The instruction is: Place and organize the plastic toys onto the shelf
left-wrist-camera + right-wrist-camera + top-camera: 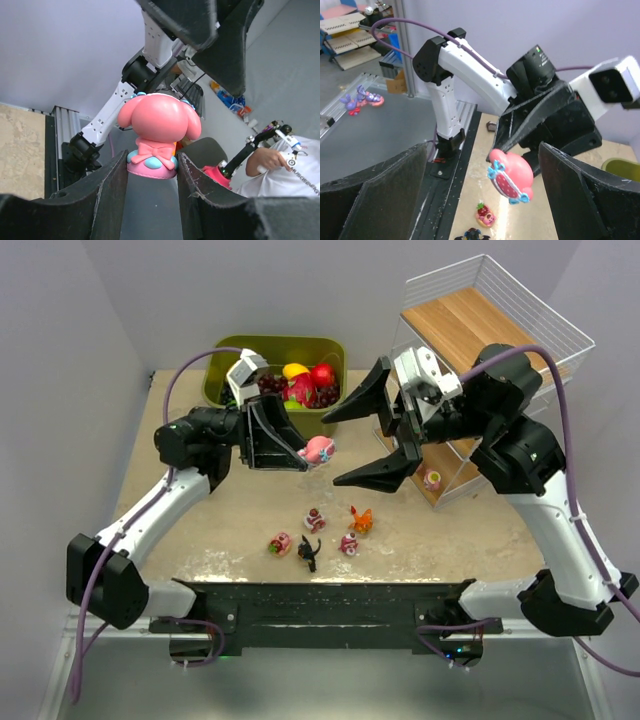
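Olive-green plastic bin (222,360) holding fruit: far edge, left of centre. Left gripper (303,454) clamped on rounded pink plastic figurine with bow (159,120), raised above bench middle. Right gripper (482,150) spread wide, empty, jaws either side of that figurine, not touching. Five small plastic figurines (315,519) loose by near edge, centre. Tall white wire shelf with wood tiers (520,310): far right corner; pink-white figurine (433,479) on lowest tier.

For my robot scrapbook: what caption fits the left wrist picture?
Left tool pinches a pink toy by its base, right tool looming above.
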{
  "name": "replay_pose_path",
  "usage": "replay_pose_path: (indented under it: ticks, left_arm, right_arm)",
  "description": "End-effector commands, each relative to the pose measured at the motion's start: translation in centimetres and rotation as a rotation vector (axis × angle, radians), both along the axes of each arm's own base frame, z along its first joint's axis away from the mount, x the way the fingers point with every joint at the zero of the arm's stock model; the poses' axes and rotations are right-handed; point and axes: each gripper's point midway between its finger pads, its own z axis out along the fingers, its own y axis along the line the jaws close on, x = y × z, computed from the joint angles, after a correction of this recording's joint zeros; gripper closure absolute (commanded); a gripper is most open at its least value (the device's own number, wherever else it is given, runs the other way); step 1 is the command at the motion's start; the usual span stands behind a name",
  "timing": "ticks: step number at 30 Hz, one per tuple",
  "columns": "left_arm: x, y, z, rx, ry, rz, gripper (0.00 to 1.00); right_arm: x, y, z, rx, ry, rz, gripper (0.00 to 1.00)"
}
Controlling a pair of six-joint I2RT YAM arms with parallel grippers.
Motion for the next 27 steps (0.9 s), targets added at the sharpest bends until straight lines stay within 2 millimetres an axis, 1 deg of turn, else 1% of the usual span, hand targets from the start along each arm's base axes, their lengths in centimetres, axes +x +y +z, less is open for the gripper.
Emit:
replay_pose_path:
  ticks: [1,3,4,9,11,16,19,22,23,24,26,27]
  left_arm:
    - [-3.9,1.9,3.3,-0.131,-0.338,0.012,1.0]
    - [-4.1,2.0,3.4,-0.141,-0.345,0.01,1.0]
    - [-4.1,2.0,3.4,-0.141,-0.345,0.01,1.0]
    - [-3.9,1.9,3.2,-0.138,-0.336,0.01,1.0]
    - [-3.9,1.9,3.3,-0.139,-0.334,0.011,1.0]
    - [-3.6,1.8,3.3,-0.144,-0.328,0.014,1.0]
    - [-3.4,1.7,3.2,-0.143,-0.32,0.015,1.0]
    - [-3.2,1.6,3.0,-0.142,-0.307,0.017,1.0]
    - [-3.1,1.5,3.0,-0.141,-0.307,0.018,1.0]
    - [-3.0,1.5,2.9,-0.14,-0.302,0.02,1.0]
    - [-2.8,1.4,2.9,-0.14,-0.298,0.028,1.0]
    - [-2.7,1.4,2.9,-0.139,-0.299,0.03,1.0]
  right_arm:
    - [0.4,0.4,-1.1,-0.017,0.003,0.016,0.05]
    - [1.2,0.8,-1.8,-0.028,0.008,-0.009,0.06]
    - [2.0,1.1,-2.1,-0.035,0.018,-0.034,0.06]
    - [3.1,1.7,-2.5,-0.038,0.021,-0.065,0.09]
    - [3.2,1.8,-2.3,-0.025,0.024,-0.065,0.11]
    - [3.2,2.0,-2.8,-0.028,0.041,-0.05,0.15]
    - [3.0,2.0,-3.1,-0.032,0.051,-0.044,0.16]
    - [2.7,2.0,-2.9,-0.011,0.067,-0.037,0.16]
    - [2.7,2.0,-2.2,0.019,0.039,-0.037,0.17]
    - [2.9,2.1,-2.6,0.017,0.069,-0.043,0.19]
    - [2.8,2.0,-2.3,0.032,0.077,-0.048,0.23]
    - [2.9,2.1,-2.4,0.031,0.086,-0.047,0.26]
